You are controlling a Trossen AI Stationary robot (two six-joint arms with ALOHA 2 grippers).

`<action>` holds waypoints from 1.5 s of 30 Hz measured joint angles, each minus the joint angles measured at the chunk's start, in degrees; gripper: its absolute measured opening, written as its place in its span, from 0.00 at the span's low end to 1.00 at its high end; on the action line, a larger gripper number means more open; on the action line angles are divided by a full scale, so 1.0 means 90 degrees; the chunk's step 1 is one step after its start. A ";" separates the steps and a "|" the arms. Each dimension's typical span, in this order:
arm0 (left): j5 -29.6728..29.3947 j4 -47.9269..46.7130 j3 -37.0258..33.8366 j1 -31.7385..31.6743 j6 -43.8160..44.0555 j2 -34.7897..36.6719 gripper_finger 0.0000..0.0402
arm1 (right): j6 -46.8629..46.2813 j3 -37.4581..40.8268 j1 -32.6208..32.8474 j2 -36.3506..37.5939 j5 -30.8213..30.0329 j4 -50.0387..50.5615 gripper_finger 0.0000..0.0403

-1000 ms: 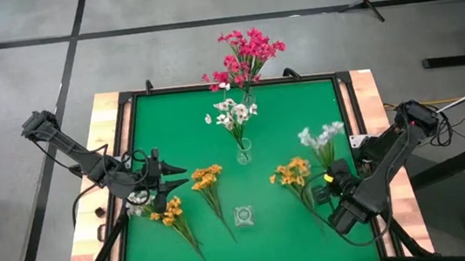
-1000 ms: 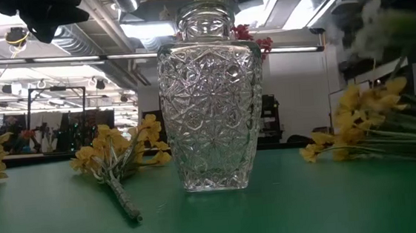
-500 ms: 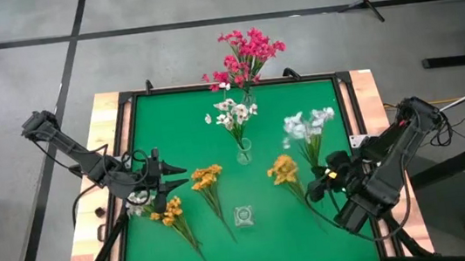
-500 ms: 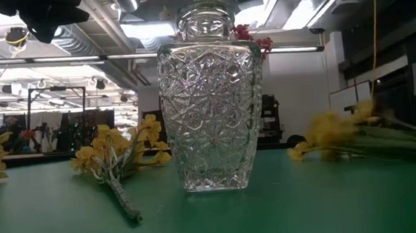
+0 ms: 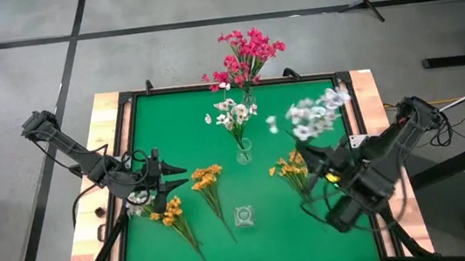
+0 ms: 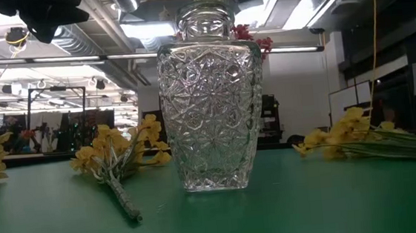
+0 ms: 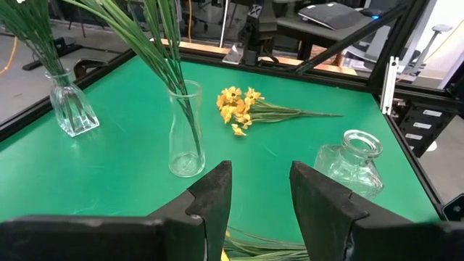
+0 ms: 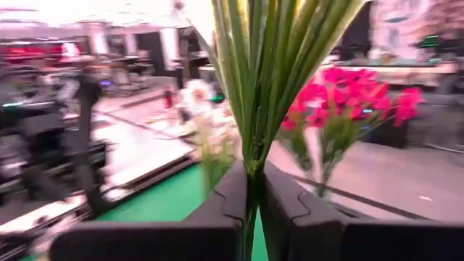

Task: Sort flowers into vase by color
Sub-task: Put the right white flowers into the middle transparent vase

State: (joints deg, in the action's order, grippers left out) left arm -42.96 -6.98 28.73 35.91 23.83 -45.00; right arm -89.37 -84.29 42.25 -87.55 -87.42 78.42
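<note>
Aloft, right gripper (image 5: 332, 174) clenches white sprig (image 5: 312, 117); best kept upright, stems lowered straight into white-flower vase (image 5: 244, 151).

White sprig (image 5: 313, 114) smeared by blur — its blossoms cut off in the right wrist view.

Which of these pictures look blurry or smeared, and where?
High view: the white sprig held by the right hand is smeared, the rest crisp. Right wrist view: the background is streaked, the pink flowers soft, while the clamped green stems stay fairly sharp. Low view: the glass vase is sharp, with bright ceiling lights behind it.
</note>
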 joint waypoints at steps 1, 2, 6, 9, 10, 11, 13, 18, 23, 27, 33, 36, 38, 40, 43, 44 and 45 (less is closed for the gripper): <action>-0.0001 0.0000 -0.0001 -0.0001 -0.0001 -0.0002 0.34 | 0.0197 0.0026 -0.0117 -0.0026 -0.0011 -0.0189 0.05; -0.0001 0.0002 0.0000 -0.0001 -0.0002 -0.0002 0.34 | 0.0346 0.0032 -0.0265 -0.0072 -0.0020 -0.0338 0.05; -0.0002 0.0006 0.0000 -0.0001 -0.0041 0.0000 0.34 | 0.0534 0.0049 -0.0699 -0.0281 -0.0038 -0.0380 0.03; -0.0002 0.0003 0.0000 -0.0001 -0.0044 0.0000 0.34 | 0.0541 0.0049 -0.0965 -0.0347 -0.0022 -0.0387 0.03; -0.0002 0.0002 0.0000 -0.0001 -0.0044 0.0000 0.34 | 0.0575 0.0049 -0.1051 -0.0350 -0.0001 -0.0413 0.03; -0.0002 0.0004 0.0000 -0.0001 -0.0045 -0.0001 0.34 | 0.0650 0.0049 -0.1129 -0.0350 0.0020 -0.0472 0.04; -0.0002 0.0002 0.0000 -0.0001 -0.0046 -0.0001 0.34 | 0.1051 0.0049 -0.1226 -0.0347 0.0063 -0.0757 0.04; -0.0007 -0.0002 0.0000 -0.0001 -0.0048 0.0000 0.34 | 0.3572 -0.0057 -0.1237 -0.0347 0.0844 -0.2792 0.03; -0.0127 -0.0002 -0.0001 -0.0001 -0.0044 0.0000 0.34 | 0.8768 -0.0073 -0.1243 -0.0347 0.3260 -0.6954 0.03; -0.0170 -0.0002 0.0000 -0.0001 -0.0041 0.0000 0.34 | 1.1257 -0.0080 -0.1407 -0.0093 0.5375 -0.8354 0.03; -0.0170 -0.0007 0.0000 -0.0001 -0.0013 -0.0001 0.34 | 1.1318 0.0200 -0.2180 0.0856 0.7186 -0.7616 0.03; -0.0170 -0.0007 0.0000 -0.0001 -0.0005 -0.0001 0.34 | 1.1272 0.0727 -0.2547 0.1448 0.7456 -0.7530 0.03; -0.0170 -0.0007 0.0000 -0.0001 0.0013 0.0000 0.34 | 1.1265 0.1184 -0.2709 0.1957 0.7486 -0.7738 0.03; -0.0170 -0.0017 0.0000 -0.0001 0.0053 0.0000 0.34 | 1.1286 0.1791 -0.2784 0.2446 0.7461 -0.8248 0.03; -0.0189 -0.0018 -0.0001 -0.0001 0.0064 -0.0001 0.34 | 1.1580 0.3069 -0.2798 0.3118 0.7478 -0.9623 0.03; -0.0222 -0.0019 0.0000 -0.0001 0.0069 0.0000 0.34 | 1.1672 0.3542 -0.2796 0.3312 0.7505 -1.0293 0.03; -0.0263 -0.0019 0.0000 -0.0001 0.0087 -0.0002 0.34 | 1.1791 0.4006 -0.2799 0.3490 0.7514 -1.1011 0.03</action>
State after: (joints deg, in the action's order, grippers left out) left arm -45.33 -7.16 28.72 35.90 24.62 -45.01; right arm 16.75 -48.24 17.05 -56.14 -19.79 -20.68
